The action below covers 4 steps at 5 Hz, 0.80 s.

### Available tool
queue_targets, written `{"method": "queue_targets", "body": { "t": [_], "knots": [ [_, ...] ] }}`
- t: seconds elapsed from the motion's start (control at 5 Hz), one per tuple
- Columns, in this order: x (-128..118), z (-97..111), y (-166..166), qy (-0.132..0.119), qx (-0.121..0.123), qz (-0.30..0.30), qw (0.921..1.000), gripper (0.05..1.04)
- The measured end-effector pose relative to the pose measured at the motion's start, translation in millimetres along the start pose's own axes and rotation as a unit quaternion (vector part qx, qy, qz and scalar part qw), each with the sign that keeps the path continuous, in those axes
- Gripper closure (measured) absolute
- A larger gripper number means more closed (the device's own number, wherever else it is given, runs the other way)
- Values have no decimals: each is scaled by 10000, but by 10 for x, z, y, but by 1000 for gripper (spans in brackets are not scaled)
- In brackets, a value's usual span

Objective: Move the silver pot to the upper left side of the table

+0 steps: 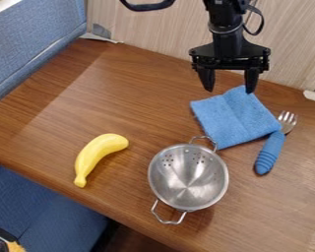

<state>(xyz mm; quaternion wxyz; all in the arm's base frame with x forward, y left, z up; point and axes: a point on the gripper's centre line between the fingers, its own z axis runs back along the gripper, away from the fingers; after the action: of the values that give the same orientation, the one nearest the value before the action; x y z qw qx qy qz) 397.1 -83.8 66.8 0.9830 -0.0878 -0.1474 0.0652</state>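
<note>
Pot [188, 177] upright near the front of the surface [120, 98].
Its far handle [202, 137] meets the cloth [234, 118], between banana [100, 156] and fork [272, 150]; my tool [230, 91], spread wide and empty beyond, looks set to come down on the cloth.

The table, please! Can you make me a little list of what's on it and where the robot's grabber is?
surface: brown wooden table
pot: silver pot, two wire handles, small holes, lower middle, not at upper left
fruit: yellow banana, left of pot
cloth: blue cloth, above pot
fork: blue-handled fork, right of cloth
grabber: black gripper, open, near cloth's top edge, holding nothing
</note>
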Motion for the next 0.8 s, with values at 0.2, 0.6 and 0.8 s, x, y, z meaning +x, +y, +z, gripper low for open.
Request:
{"method": "queue_targets", "body": {
  "t": [0.2, 0.6, 0.8],
  "knots": [
    [-65, -129, 28, 190, 58, 41, 9998, 84],
    [-242, -53, -9, 620, 355, 192, 9973, 84],
    [-425, 265, -260, 447, 747, 49, 9962, 84]
  ]
}}
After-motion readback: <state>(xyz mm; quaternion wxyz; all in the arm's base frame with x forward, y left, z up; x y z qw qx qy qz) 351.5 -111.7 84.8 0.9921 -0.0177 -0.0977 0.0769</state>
